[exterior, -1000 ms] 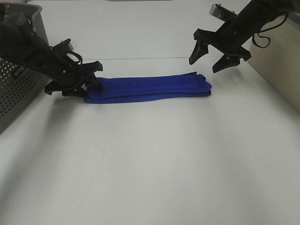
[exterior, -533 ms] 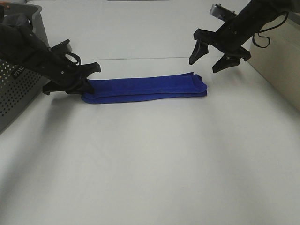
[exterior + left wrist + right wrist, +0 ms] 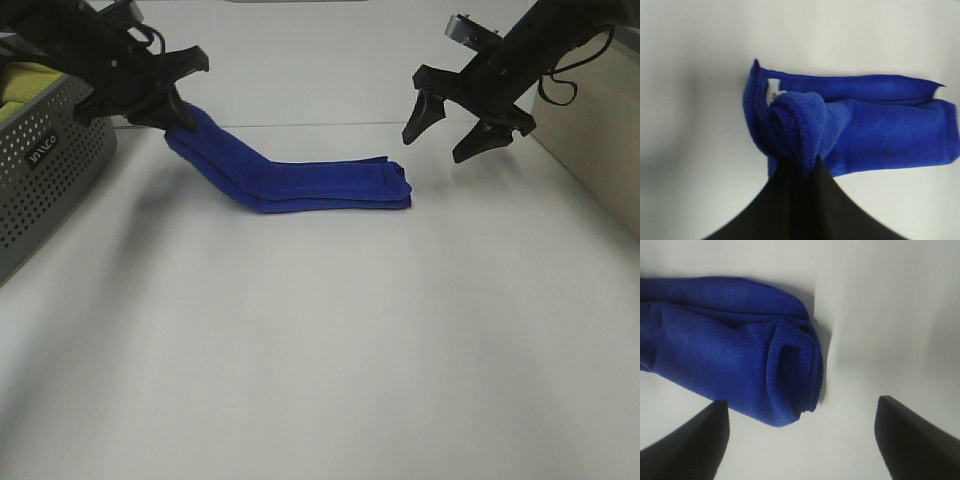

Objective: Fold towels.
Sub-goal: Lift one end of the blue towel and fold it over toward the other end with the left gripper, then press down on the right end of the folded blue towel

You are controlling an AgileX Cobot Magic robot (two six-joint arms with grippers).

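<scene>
Exterior high view shows the left gripper (image 3: 173, 108) pinching one end of the blue towel (image 3: 310, 185) aloft, the rest trailing onto the surface (image 3: 320, 340) below it, while the right gripper (image 3: 435, 145) hangs wide and empty near the far end. Next, probably, that end is carried across.

High camera facing the table (image 3: 320, 350) from the front, angled down, left wrist view close above one end of the towel (image 3: 890, 125), right wrist view close above the other, towel in all three

Left gripper (image 3: 172, 118) held high, pinching towel (image 3: 320, 185); right gripper (image 3: 434, 143) hovering, jaws spread wide
</scene>
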